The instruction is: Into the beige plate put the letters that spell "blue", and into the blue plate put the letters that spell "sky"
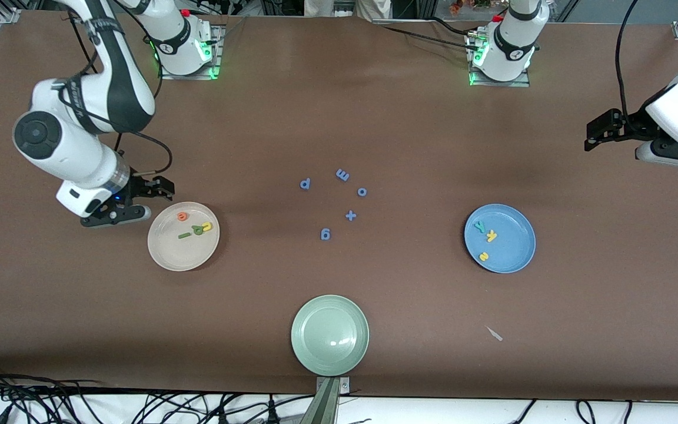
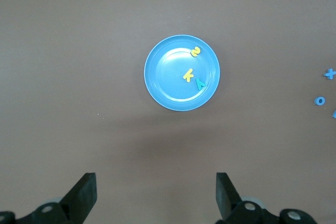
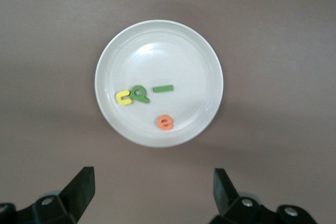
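1. The beige plate [image 1: 165,250] sits toward the right arm's end of the surface [image 1: 374,118] and holds all four "blue" letters: orange "e" [image 1: 182,217], green "b" [image 1: 198,229], yellow "u" [image 1: 206,226], green bar "l" [image 1: 185,235]. That word looks sorted.
2. The blue plate [image 1: 512,259] sits toward the left arm's end and holds teal "y" [image 1: 479,226], yellow "k" [image 1: 491,236], yellow "s" [image 1: 484,256]. "sky" looks sorted too, so the task reads as complete.
3. Right gripper [image 1: 159,189] hangs just beside the beige plate's rim, fingers wide, nothing in them; likely moving away after a release.
4. Left gripper [image 1: 601,132] waits up near the surface's edge at its own end, fingers wide and empty.
5. Blue letter pieces [image 1: 342,175] lie loose mid-surface, not needed. Pale green plate [image 1: 330,353] is nearest the front camera, with nothing in it.
6. The right wrist view shows "b" [image 3: 139,94] touching "u" [image 3: 123,98], with "l" [image 3: 163,88] and "e" [image 3: 165,123] apart; the front view blurs this.
7. The left wrist view shows "k" [image 2: 188,75] and "y" [image 2: 200,83] close together, "s" [image 2: 195,52] near the rim.
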